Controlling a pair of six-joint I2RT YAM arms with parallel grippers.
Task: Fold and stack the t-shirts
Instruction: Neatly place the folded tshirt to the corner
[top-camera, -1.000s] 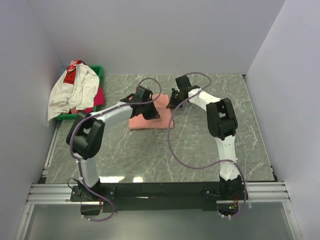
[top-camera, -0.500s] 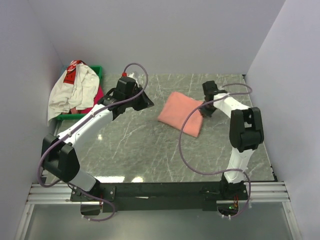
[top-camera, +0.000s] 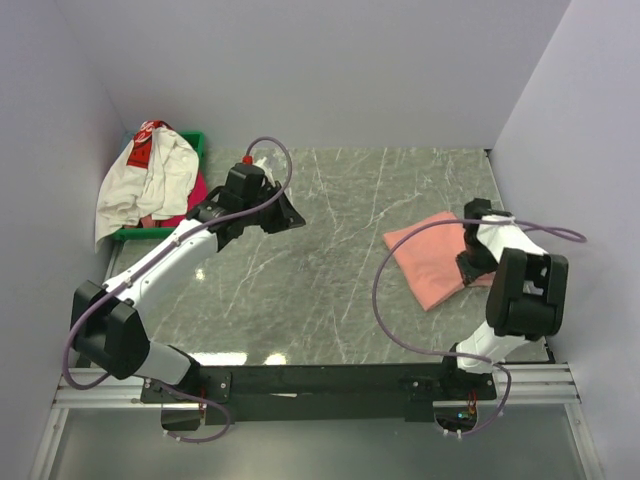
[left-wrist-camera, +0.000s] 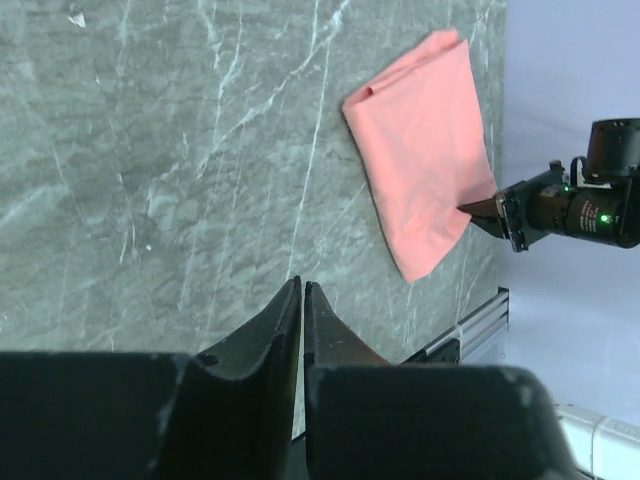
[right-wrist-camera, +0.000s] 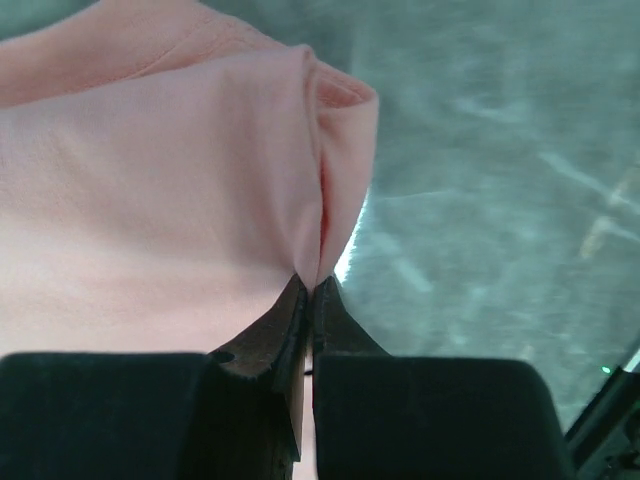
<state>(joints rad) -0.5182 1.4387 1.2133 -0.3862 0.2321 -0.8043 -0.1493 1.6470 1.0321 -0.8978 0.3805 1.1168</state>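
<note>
The folded salmon-pink t-shirt lies flat at the right of the table; it also shows in the left wrist view and the right wrist view. My right gripper is shut on its right edge, pinching a fold of cloth. My left gripper is shut and empty above the table's back left, well apart from that shirt. The white t-shirt with the red patch is heaped over a magenta-pink one at the far left.
A green plastic tray under the heaped shirts stands against the left wall. Grey walls close in the table on three sides. An aluminium rail runs along the near edge.
My right gripper has dragged the salmon-pink t-shirt from the table's middle to the right side. My left gripper rose higher over the back left.
</note>
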